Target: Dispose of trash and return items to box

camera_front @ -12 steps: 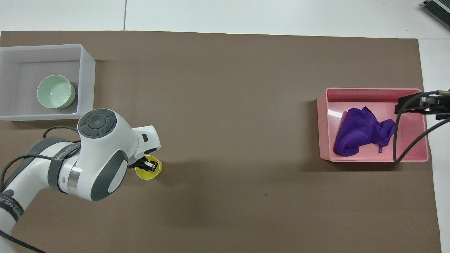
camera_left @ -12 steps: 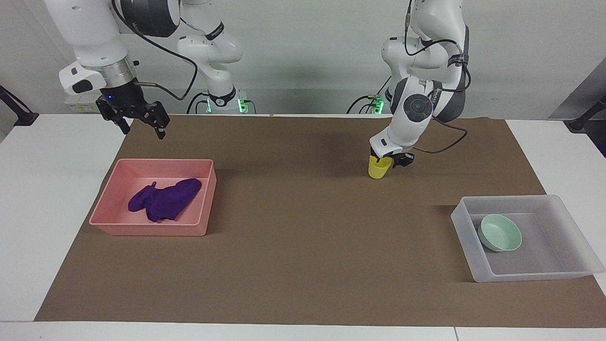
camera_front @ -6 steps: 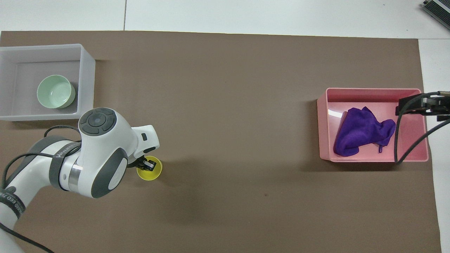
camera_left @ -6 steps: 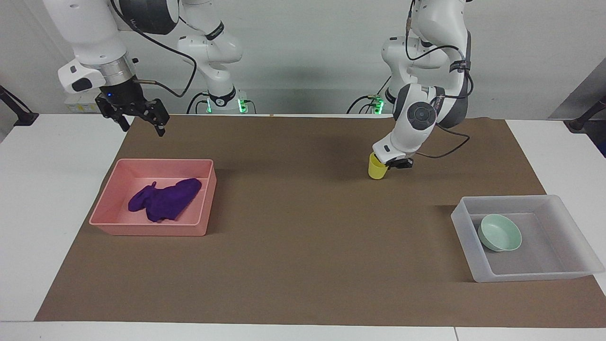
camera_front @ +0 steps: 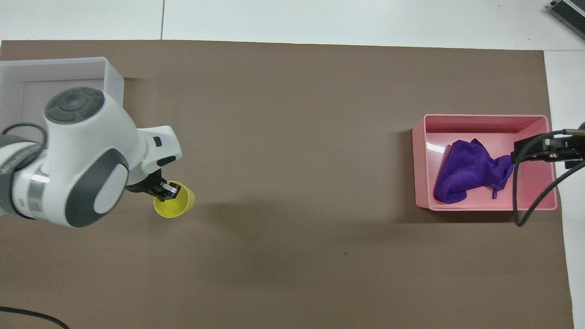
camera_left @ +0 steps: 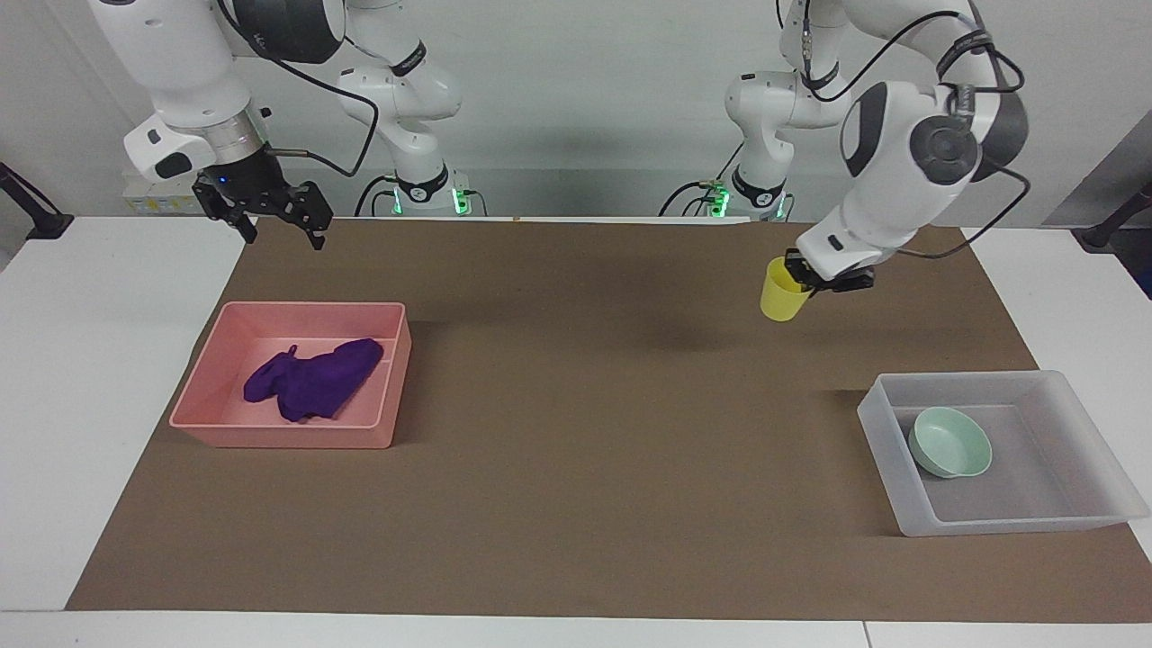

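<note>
Facing view first: no readable brand or label anywhere that I can make out. Count is one yellow cup (camera_left: 783, 292), one mint bowl (camera_left: 949, 442), one purple rag (camera_left: 312, 380), two trays. The left gripper (camera_left: 814, 279) has its fingers pinched on the cup's rim and holds it tilted, up in the air over the brown mat (camera_left: 576, 450) on the counter (camera_left: 90, 405). The bowl sits inside the clear box (camera_left: 990, 526) at the left arm's end. The rag lies bunched in the pink tray (camera_left: 279, 436) at the right arm's end. The right gripper (camera_left: 274, 220) waits above the mat's edge with its fingers spread apart and nothing between them.

Overhead view: same single cup (camera_front: 174, 205), clamped at the rim by the left gripper (camera_front: 165, 190). The left arm covers most of the box (camera_front: 109, 68), so the bowl is hidden. Rag (camera_front: 470, 171) in the pink tray (camera_front: 484, 121). Only the tip of the right gripper (camera_front: 532, 148) pokes in over that tray.
</note>
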